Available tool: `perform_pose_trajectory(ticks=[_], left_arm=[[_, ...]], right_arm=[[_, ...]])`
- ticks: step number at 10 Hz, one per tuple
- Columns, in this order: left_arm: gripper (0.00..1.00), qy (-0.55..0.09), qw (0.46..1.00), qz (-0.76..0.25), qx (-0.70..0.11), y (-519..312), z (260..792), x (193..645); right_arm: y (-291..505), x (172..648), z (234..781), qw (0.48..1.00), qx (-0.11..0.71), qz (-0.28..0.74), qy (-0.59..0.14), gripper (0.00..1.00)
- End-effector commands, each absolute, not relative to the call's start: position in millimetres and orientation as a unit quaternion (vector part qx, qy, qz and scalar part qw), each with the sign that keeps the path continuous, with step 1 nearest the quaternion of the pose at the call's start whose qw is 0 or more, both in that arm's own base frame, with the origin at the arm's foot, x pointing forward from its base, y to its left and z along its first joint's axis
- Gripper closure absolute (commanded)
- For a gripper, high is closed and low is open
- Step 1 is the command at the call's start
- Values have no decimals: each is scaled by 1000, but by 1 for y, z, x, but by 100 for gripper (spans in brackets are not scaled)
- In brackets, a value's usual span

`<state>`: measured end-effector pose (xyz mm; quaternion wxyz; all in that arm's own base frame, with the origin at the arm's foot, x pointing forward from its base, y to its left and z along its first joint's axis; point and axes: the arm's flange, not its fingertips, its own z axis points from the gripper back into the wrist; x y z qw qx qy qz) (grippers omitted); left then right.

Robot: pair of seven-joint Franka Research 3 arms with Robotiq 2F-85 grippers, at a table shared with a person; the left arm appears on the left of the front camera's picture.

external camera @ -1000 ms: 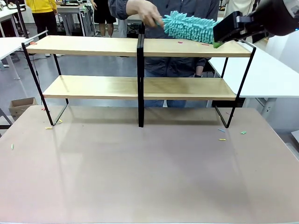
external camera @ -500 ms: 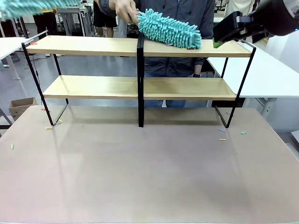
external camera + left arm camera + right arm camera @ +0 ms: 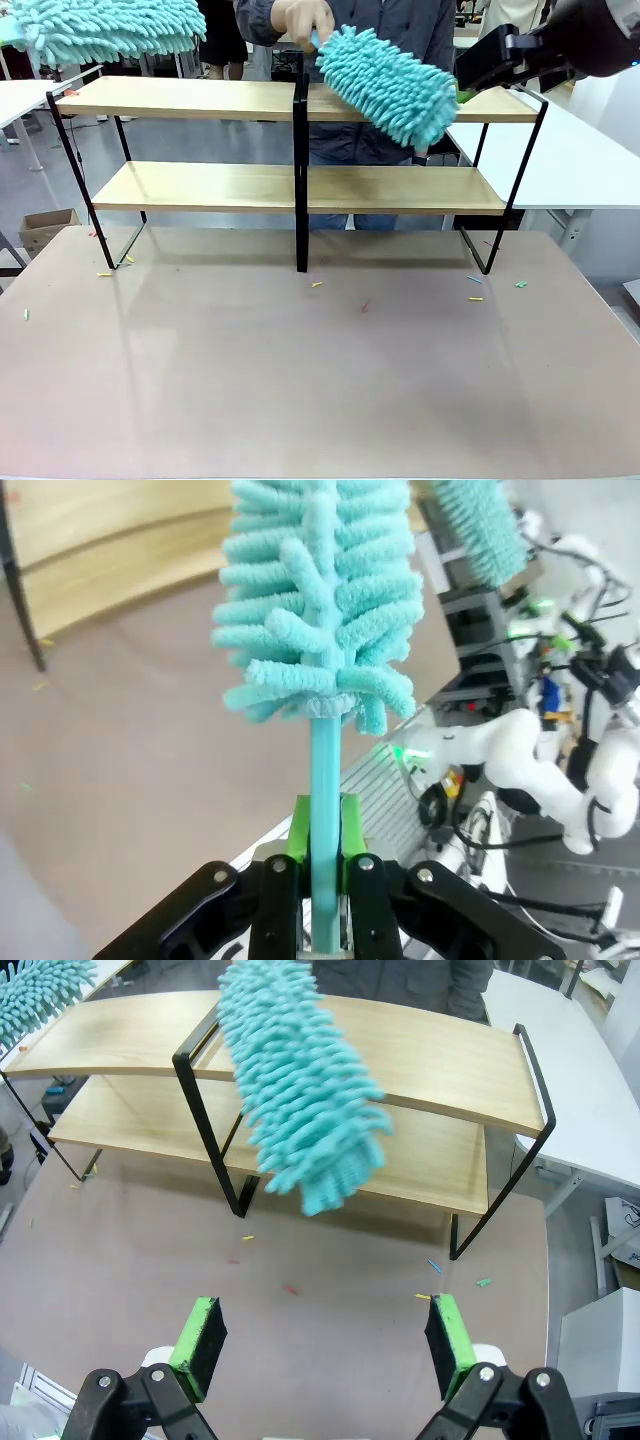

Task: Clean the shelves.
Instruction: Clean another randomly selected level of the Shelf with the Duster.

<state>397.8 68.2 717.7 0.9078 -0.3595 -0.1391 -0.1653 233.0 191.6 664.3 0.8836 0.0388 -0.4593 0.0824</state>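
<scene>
the left claw (image 3: 320,832) was clamped narrow on the thin handle of a teal duster (image 3: 318,620), with a green pad pressed to each side of the stem and the fluffy head standing straight out beyond the fingers. in the front view that head hung at ten o'clock, above the left end of the shelves (image 3: 200,98), with a gap showing between it and the top board.

the right claw (image 3: 322,1348) stood wide, its green pads far apart and nothing between them. in the front view it sat at two o'clock, level with the right end of the top board — whether it touched the board could not be told.

the person's hand (image 3: 303,18), at twelve o'clock, gripped a second duster (image 3: 392,85). it slanted down toward four o'clock across the front edge of the top board, right of the central black upright, and its tip hung before the gap between the two boards.

the shelves stood at the far edge of the table (image 3: 320,400), their black feet on its surface. from three through six to nine o'clock the tabletop lay open — only a few small coloured scraps (image 3: 365,306) lay near the rack's feet. a white table (image 3: 560,160) ran close beside the rack's right frame at three o'clock.
</scene>
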Motion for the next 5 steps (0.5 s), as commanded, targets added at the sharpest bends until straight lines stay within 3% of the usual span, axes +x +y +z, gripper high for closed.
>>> perform_pose_trajectory(ticks=[1,3,5], left_arm=[[88,-185,911,-119,-348,88,717,394],[88,-195,922,-57,-328,94,711,388],[88,-214,950,11,-229,58,697,382]], right_arm=[[192,233,665,883,40,83,-460,0],[192,233,665,883,40,83,-460,0],[192,233,665,883,40,83,-460,0]])
